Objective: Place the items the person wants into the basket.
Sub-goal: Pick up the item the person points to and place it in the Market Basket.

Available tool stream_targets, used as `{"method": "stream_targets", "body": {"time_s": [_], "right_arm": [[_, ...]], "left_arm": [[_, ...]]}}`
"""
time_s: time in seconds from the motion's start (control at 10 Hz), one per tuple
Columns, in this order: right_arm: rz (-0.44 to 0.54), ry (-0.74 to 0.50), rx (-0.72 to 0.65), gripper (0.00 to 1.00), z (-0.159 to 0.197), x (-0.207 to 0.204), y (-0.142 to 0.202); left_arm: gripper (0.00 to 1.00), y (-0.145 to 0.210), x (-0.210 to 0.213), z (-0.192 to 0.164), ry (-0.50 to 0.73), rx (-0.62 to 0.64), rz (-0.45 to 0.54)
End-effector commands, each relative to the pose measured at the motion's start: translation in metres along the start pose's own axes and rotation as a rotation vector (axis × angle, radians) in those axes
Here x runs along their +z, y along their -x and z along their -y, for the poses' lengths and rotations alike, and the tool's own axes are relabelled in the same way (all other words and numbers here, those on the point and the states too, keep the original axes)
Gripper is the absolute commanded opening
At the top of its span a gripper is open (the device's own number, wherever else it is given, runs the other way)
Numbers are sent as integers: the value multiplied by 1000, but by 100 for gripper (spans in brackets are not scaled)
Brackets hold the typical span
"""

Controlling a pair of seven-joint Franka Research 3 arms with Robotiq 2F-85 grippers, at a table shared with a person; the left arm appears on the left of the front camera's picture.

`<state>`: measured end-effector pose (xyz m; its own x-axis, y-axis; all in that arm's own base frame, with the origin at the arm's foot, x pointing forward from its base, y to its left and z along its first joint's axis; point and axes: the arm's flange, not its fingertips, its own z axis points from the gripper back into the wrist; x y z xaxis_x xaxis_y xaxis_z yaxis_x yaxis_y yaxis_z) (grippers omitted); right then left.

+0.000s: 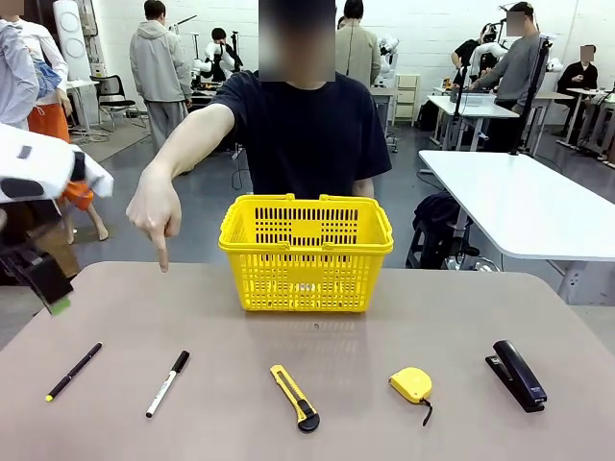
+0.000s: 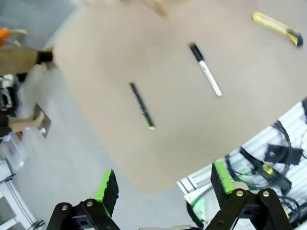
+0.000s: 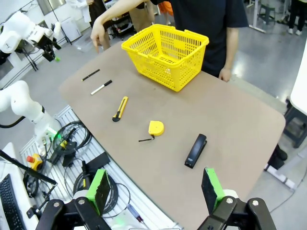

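At the far left the left gripper (image 1: pixel 53 293) hangs over the left edge of the counter (image 1: pixel 336 331), its fingers spread wide with nothing between them. Just ahead of it and lower lies the pen (image 1: pixel 74 372), and next to the right the marker (image 1: pixel 167 384). Both lie on the same slant, near ends to the left, far ends leaning right toward the basket (image 1: pixel 306 279). The person's hand (image 1: pixel 154 209) points a forefinger down over the far left of the counter, more in line with the marker than with the pen. I take the marker as the wanted item, though the pen cannot be ruled out. Seen from the left wrist, both barrels run roughly away from the gripper, across the line between its fingers, so closing on either should need little turning. The marker lies to the right of the pen, so the reach goes right and down. Further right lie the utility knife (image 1: pixel 294 397), the tape measure (image 1: pixel 411 384) and the stapler (image 1: pixel 517 375), with the basket behind the knife. The right gripper (image 3: pixel 156 189), fingers apart and empty, hangs high off the near right side, well apart from the marker. The left arm is clearly the nearer.
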<state>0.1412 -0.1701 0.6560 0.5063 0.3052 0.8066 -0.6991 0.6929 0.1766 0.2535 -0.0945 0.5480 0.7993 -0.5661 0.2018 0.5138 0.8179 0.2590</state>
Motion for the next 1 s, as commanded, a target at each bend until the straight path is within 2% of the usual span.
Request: {"method": "stream_targets", "body": {"time_s": [0.0,0.2,0.3,0.4,0.5,0.7,0.8,0.9], "right_arm": [[2,-2,0,100,0,0,1],[2,-2,0,100,0,0,1],[2,-2,0,100,0,0,1],[2,-2,0,100,0,0,1],[2,-2,0,100,0,0,1],[2,-2,0,100,0,0,1],[2,-2,0,100,0,0,1],[2,-2,0,100,0,0,1]], "left_arm": [[100,-12,-13,6,73,11,-89],[100,-29,-31,6,99,-4,-156],[100,-27,-44,25,106,60,-169],[100,-29,-54,34,114,121,-158],[100,-41,-59,25,105,149,-148],[100,-44,-69,30,139,214,-114],[100,-43,-70,29,153,211,-98],[100,-40,-64,23,121,172,-149]]}}
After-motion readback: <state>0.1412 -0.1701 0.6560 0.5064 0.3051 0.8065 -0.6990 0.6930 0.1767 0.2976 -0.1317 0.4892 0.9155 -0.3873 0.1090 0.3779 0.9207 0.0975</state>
